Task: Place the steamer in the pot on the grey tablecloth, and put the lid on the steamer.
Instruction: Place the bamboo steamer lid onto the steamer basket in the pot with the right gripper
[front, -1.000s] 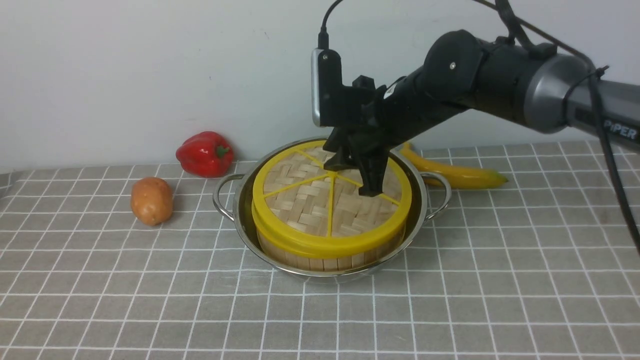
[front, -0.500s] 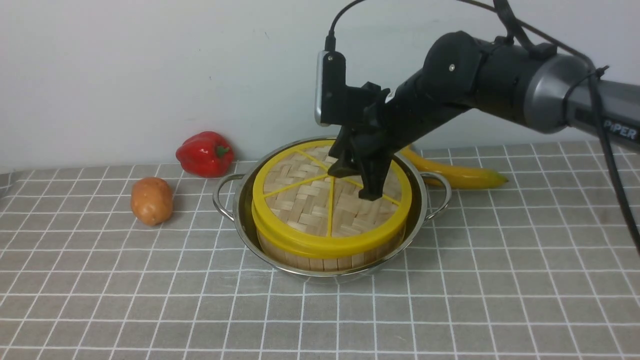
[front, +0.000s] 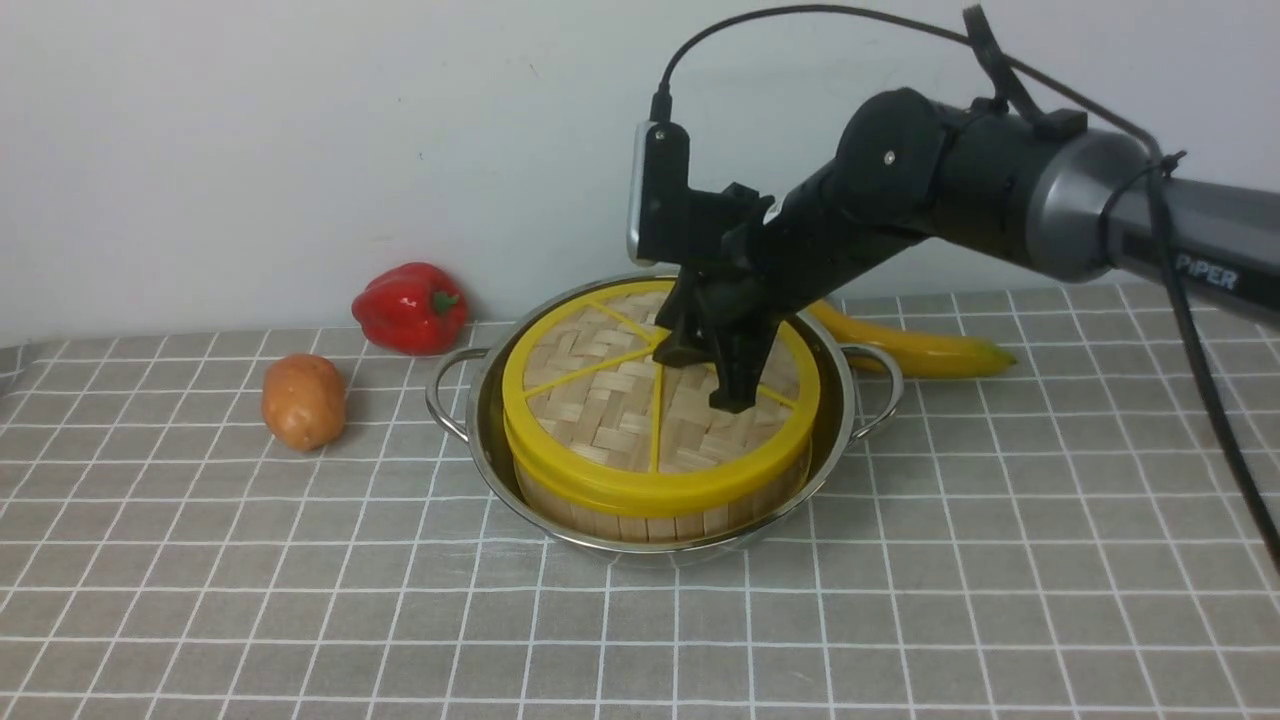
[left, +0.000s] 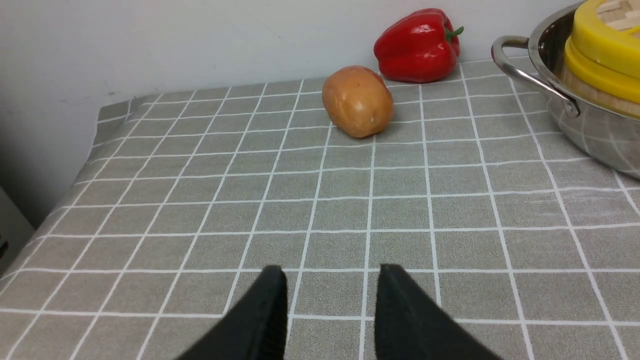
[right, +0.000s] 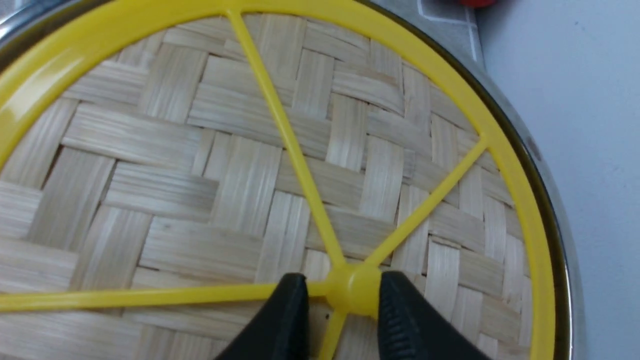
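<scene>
We found the pot (front: 838, 440) standing on the grey tablecloth (front: 950, 600), around the middle of its width and nearer the far edge than the near one. The steamer (front: 640, 522) sat inside the pot, its bamboo wall showing above the steel rim at the front. The lid (front: 600, 400) lay flat on the steamer, yellow rim on yellow rim.

The right gripper (front: 712, 375) reached down over the middle of the lid. In the right wrist view its jaws stood narrowly apart to either side of the lid's central hub (right: 356, 292). One finger (right: 400, 310) looked to be against the hub, while a short piece of spoke showed between the hub and the other finger, so the hub was not clamped.

The left gripper (left: 330, 280) hung above bare cloth toward the left edge, its jaws a modest way apart with nothing between them.

A red pepper (front: 410, 307) lay at the far edge, left of the pot. A potato (front: 303, 401) was just in front of the pepper, and a banana (front: 910, 345) sat behind the pot's right handle.
</scene>
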